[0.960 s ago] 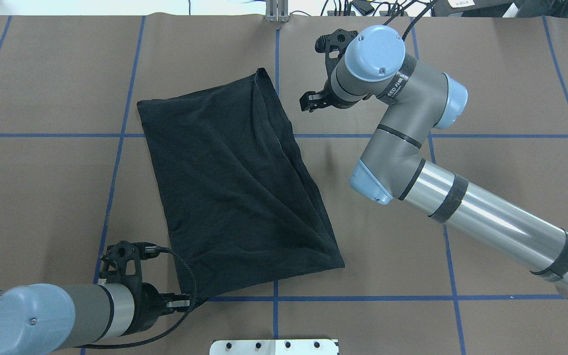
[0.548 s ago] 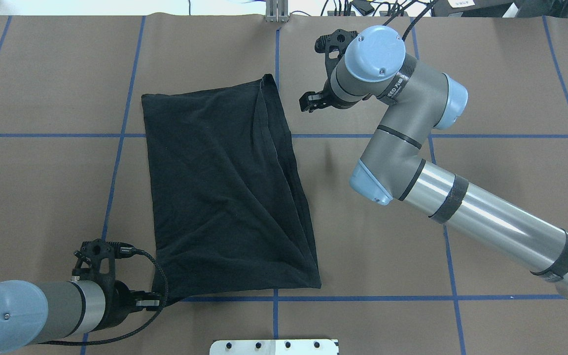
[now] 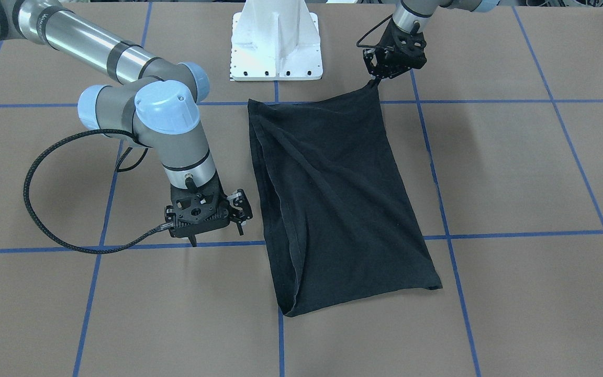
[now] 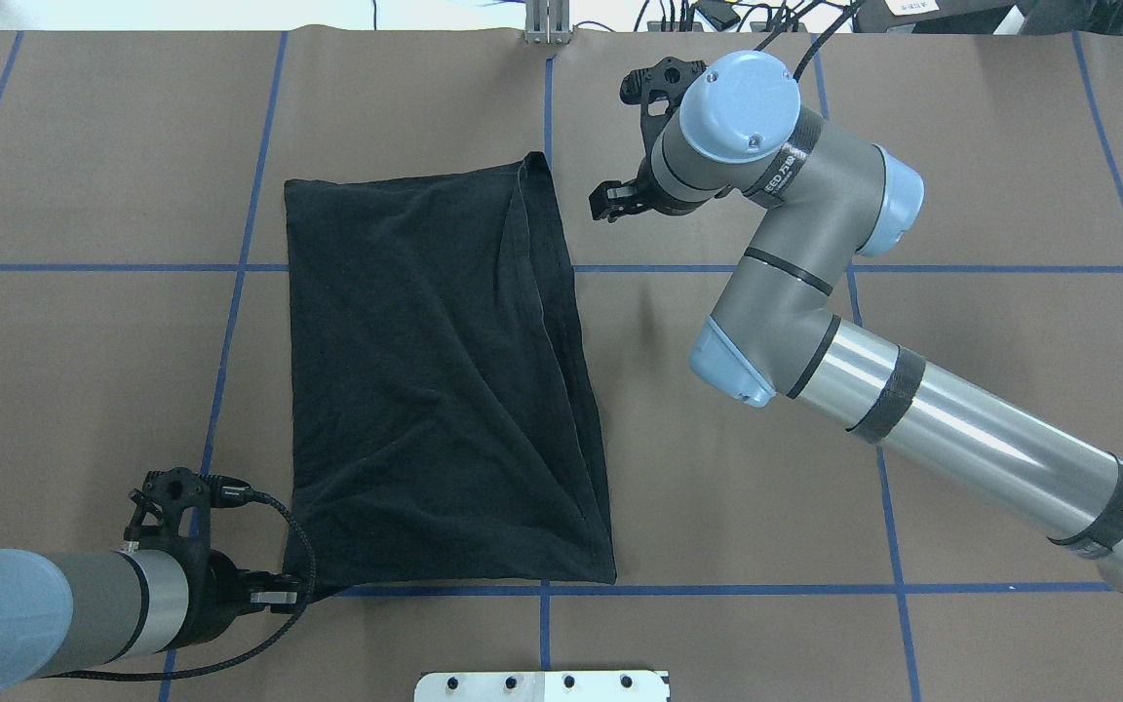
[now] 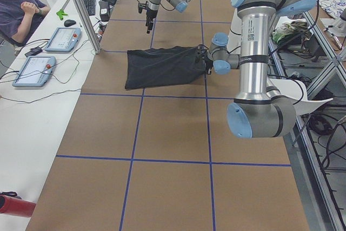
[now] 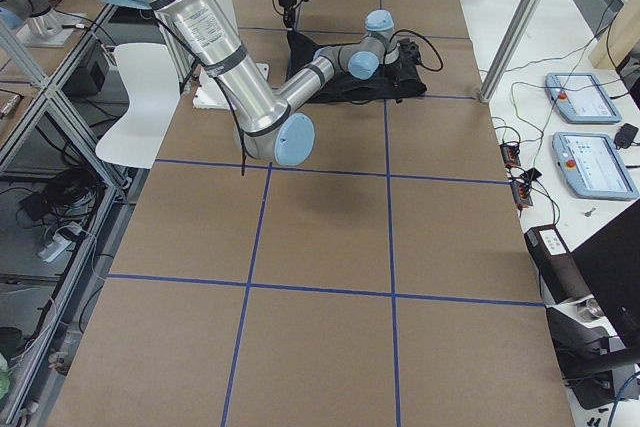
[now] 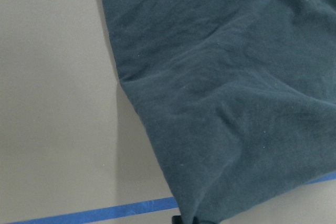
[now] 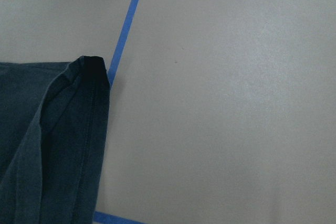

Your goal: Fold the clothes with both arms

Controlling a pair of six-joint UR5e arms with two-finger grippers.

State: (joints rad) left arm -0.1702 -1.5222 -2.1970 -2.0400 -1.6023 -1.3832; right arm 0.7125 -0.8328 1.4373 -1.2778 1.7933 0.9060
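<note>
Left end effector (image 3: 376,79) clamps a corner of the T-shirt (image 3: 333,199); right end effector (image 3: 216,233) hangs spread apart beside it.

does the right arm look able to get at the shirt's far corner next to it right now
Probably yes. The right gripper hangs just beside the T-shirt's far corner, with only bare table between them and nothing lying on that corner.

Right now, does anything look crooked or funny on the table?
Yes. The black T-shirt isn't a neat rectangle: one long edge slants against the blue tape lines, big wrinkles run slantwise, and the near corner is stretched to a point where the left claw pinches it.
</note>
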